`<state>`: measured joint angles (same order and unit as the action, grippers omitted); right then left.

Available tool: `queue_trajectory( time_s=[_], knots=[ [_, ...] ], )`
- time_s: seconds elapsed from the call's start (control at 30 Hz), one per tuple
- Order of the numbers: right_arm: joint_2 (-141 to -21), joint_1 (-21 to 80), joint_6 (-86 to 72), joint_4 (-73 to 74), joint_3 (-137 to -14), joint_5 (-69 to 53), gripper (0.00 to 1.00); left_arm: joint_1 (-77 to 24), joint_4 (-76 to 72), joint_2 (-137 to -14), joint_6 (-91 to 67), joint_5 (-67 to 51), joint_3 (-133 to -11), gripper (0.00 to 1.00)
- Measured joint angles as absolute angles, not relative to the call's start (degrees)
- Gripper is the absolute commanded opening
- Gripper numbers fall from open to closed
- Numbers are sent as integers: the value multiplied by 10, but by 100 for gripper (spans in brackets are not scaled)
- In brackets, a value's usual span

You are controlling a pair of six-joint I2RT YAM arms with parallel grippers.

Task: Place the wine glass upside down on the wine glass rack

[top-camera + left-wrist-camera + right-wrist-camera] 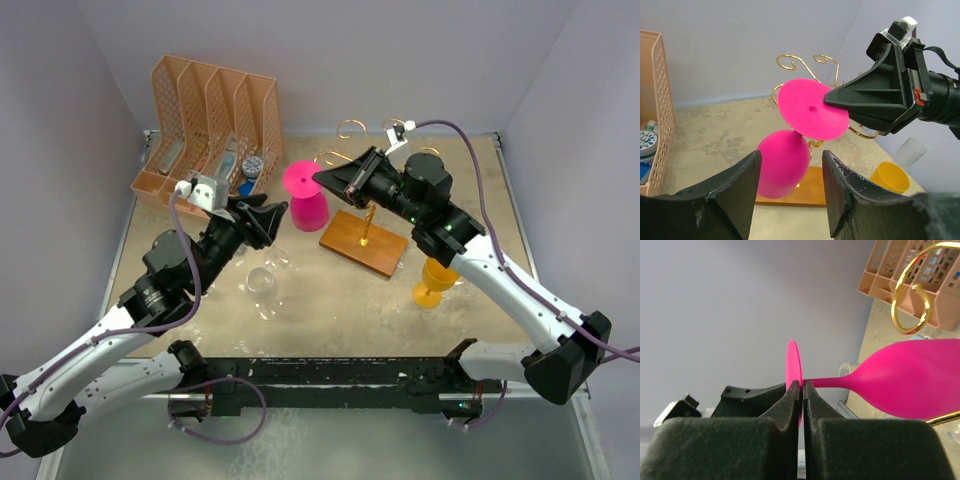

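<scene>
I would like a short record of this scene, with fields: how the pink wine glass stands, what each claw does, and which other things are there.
wine glass: pink, foot up, bowl down, tilted
right claw: shut on the edge of the glass's foot
left claw: open, facing the bowl, gripping nothing
rack: gold wire on a wooden base, close behind the glass; contact cannot be told
other things: yellow glass, clear glass, orange file organizer
</scene>
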<state>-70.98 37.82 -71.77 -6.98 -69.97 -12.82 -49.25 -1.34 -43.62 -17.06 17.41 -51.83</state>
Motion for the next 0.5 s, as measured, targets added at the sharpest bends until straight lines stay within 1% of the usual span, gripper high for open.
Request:
queue_trajectory(
  time_s=[0.2, 0.5],
  knots=[
    [-724, 378, -726, -3, -734, -65, 0, -493, 2, -435, -192, 187, -518, 49],
    [-729, 372, -729, 49, -757, 26, 0, -493, 20, -432, -206, 213, -518, 49]
  ],
)
